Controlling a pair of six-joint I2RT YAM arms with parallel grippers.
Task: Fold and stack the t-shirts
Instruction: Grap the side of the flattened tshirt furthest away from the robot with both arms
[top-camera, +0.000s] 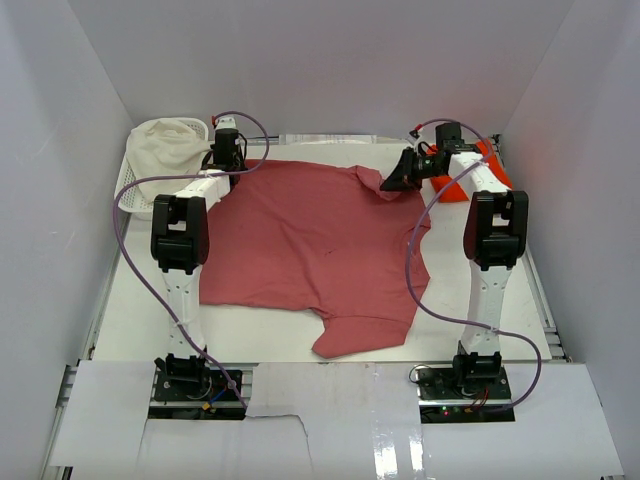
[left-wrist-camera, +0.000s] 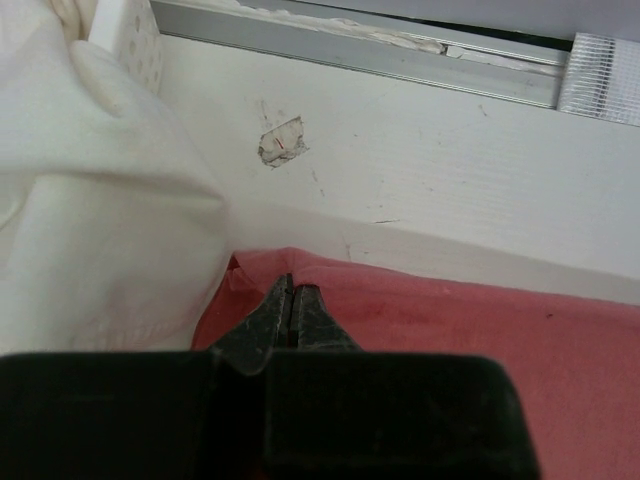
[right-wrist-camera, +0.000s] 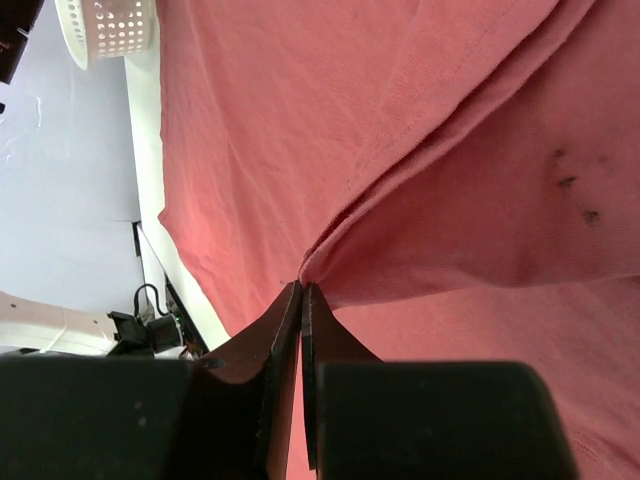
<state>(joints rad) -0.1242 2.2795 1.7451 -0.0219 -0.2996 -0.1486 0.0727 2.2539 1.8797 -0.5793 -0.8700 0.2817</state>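
A large dusty rose-red t-shirt (top-camera: 310, 250) lies spread across the table. My left gripper (top-camera: 225, 160) is at its far left corner. In the left wrist view the gripper (left-wrist-camera: 292, 285) is shut, pinching the puckered edge of the shirt (left-wrist-camera: 480, 330). My right gripper (top-camera: 395, 182) is at the shirt's far right corner, lifting it a little. The right wrist view shows this gripper (right-wrist-camera: 301, 287) shut on a fold of the shirt (right-wrist-camera: 400, 120). A bright orange-red t-shirt (top-camera: 452, 188) lies bunched at the far right, mostly hidden behind the right arm.
A white lattice basket (top-camera: 135, 185) stands at the far left with a cream cloth (top-camera: 165, 145) spilling over it. That cloth (left-wrist-camera: 90, 200) lies right beside the left jaws. White walls close in the table on three sides.
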